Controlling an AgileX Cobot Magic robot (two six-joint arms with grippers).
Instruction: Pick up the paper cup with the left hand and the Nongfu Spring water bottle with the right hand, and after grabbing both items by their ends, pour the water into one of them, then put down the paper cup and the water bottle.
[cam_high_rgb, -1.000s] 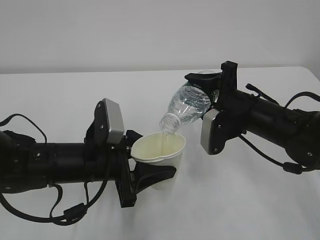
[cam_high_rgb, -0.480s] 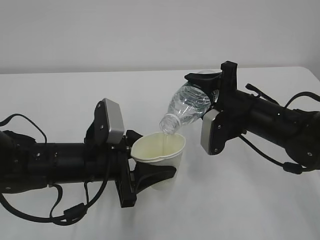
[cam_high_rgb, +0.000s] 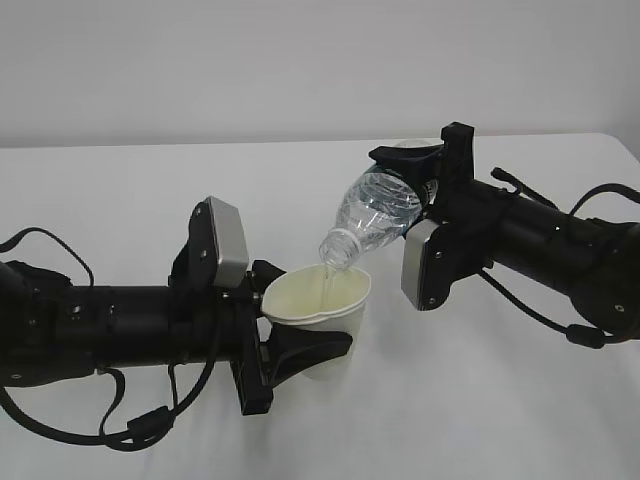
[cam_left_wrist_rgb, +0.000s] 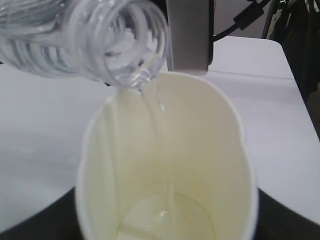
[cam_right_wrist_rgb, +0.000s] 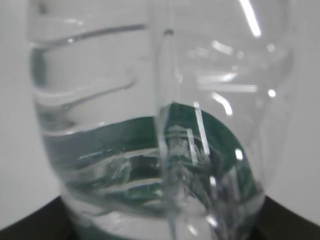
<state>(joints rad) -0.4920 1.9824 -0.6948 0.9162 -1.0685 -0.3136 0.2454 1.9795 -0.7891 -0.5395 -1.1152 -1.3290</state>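
White table, right hand clamping the tilted Nongfu Spring water bottle by its base, green label lettering unreadable, left hand gripping the paper cup above the table, thin water stream pooling inside

Bright, even light; soft shadows; wrist views blurred close-up.

Both arms: matte black, cylindrical links. Left arm carries a grey-white rounded plate at the wrist; thin black cables loop under it. Right arm has a matching plate and looping black cable. Black angular gripper fingers.
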